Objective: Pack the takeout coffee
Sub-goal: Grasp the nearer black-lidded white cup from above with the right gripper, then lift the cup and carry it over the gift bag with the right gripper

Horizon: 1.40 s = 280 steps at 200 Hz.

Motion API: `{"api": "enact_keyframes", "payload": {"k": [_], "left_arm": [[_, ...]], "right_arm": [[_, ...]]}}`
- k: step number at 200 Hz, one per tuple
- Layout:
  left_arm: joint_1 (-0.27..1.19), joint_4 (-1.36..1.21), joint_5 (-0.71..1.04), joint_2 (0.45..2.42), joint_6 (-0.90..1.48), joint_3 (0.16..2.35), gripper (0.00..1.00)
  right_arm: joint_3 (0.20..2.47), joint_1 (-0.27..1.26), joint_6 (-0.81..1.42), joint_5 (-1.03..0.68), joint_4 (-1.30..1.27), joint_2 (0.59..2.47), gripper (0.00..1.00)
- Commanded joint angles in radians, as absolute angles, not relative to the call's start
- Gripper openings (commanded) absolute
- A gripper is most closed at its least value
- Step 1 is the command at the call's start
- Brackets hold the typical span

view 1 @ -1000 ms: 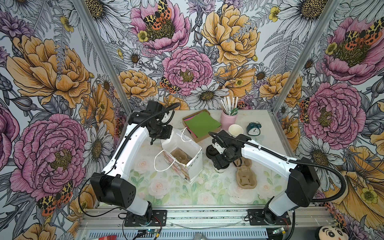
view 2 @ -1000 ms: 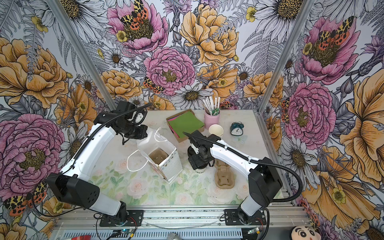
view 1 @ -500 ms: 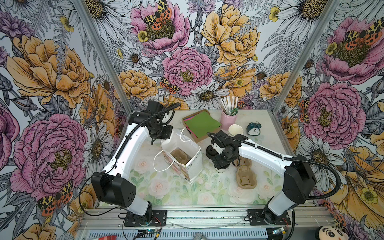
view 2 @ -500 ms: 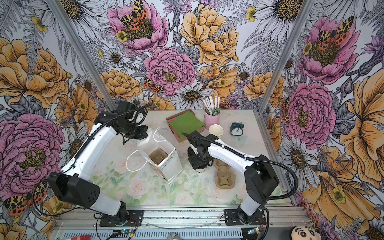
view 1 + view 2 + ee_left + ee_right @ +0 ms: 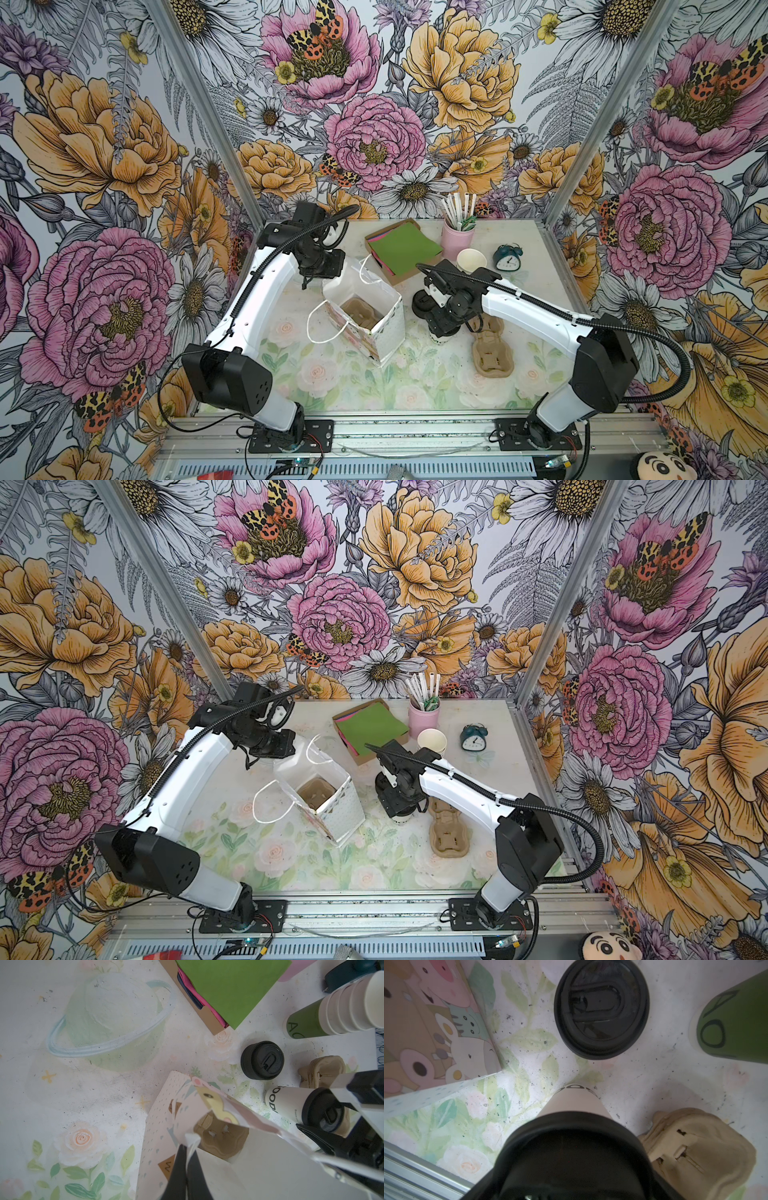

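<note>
The takeout coffee [image 5: 284, 1103], a pale paper cup with a black sip lid [image 5: 571, 1157], stands upright on the table between the paper bag and a cardboard carrier. In both top views only its base [image 5: 438, 338] [image 5: 400, 818] shows under my right gripper [image 5: 444, 322], which comes down over it with one finger on each side of the lid. In the left wrist view a right finger [image 5: 311, 1134] lies against the lid's rim. My left gripper [image 5: 188, 1153] is shut on the rim of the white gift bag [image 5: 386, 328], holding it open. A cardboard carrier [image 5: 360, 316] lies inside the bag.
A squat pile of black spare lids [image 5: 422, 303] sits just behind the cup. A second carrier [image 5: 492, 353] lies to its right. Further back are stacked paper cups [image 5: 471, 260], a napkin box [image 5: 405, 251], a pink straw holder [image 5: 457, 239] and a small clock [image 5: 508, 258].
My right gripper's jaws have narrowed onto the cup's lid and the arm has shifted slightly. The left arm and the bag have not moved.
</note>
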<state>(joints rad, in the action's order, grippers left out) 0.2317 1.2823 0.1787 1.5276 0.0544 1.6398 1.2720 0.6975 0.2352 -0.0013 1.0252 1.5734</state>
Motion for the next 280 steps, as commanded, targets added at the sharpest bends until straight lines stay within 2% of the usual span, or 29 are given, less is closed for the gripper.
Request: {"api": "enact_keyframes", "payload": {"k": [1,79,201,280], "left_arm": [[0.242,1.276,0.219,1.543,0.07,1.621,0.0],[0.253,1.258,0.22,1.562,0.1,1.62,0.0],[0.264,1.241,0.26,1.572,0.147,1.635,0.0],[0.413,1.224,0.184,1.557,0.319,1.636,0.0]], "right_arm": [[1.324,0.705,0.25,0.001,1.038,1.485,0.81],[1.468,0.706,0.264,-0.029,1.156,1.383,0.81],[1.676,0.719,0.278,-0.06,1.223,1.404,0.81],[1.86,0.719,0.445,-0.167,1.268,1.426,0.78]]}}
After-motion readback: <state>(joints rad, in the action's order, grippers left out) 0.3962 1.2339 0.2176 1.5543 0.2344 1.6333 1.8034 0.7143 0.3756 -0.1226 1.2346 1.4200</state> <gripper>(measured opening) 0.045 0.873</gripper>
